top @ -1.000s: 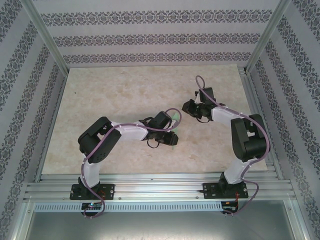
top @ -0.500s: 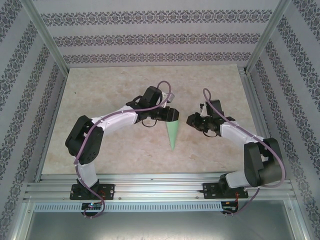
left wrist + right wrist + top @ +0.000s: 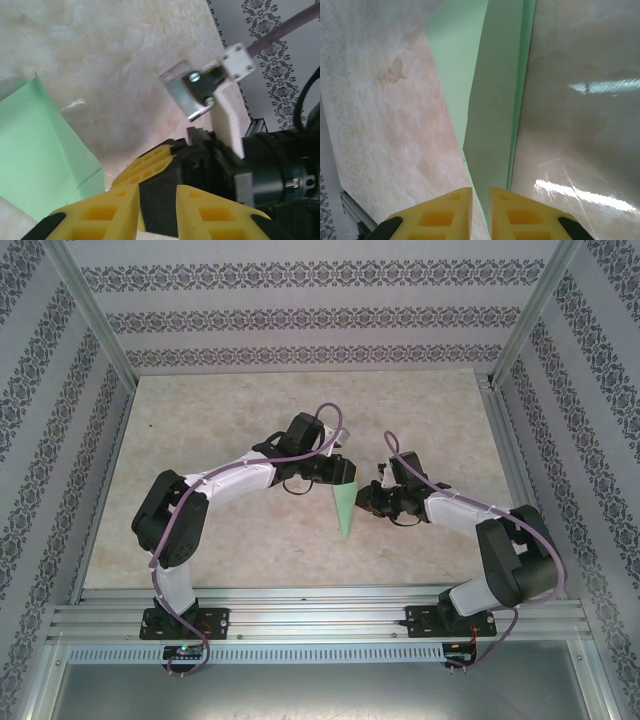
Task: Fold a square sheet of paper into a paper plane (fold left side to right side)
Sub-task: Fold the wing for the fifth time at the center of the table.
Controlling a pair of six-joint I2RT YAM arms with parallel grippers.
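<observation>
The square sheet of paper lies folded into a narrow light green dart, the paper plane (image 3: 345, 512), on the table with its tip toward the arms. My left gripper (image 3: 343, 474) sits at the plane's wide far end. In the left wrist view its yellow fingers (image 3: 150, 194) stand a little apart with nothing between them, and the green paper (image 3: 35, 150) lies just left of them. My right gripper (image 3: 362, 500) is at the plane's right edge. In the right wrist view a raised flap of the plane (image 3: 490, 100) runs down between its nearly closed fingers (image 3: 481, 192).
The marble-patterned table (image 3: 220, 420) is bare around the plane. Patterned walls and metal frame posts (image 3: 95, 320) close it in, with a rail (image 3: 320, 615) along the near edge. The two grippers are very close together; the right wrist's camera bracket (image 3: 192, 90) looms in the left wrist view.
The left arm swung from over the plane up to its far end, then held. The right gripper came left and nearer, onto the plane's right edge, and its jaws narrowed.
</observation>
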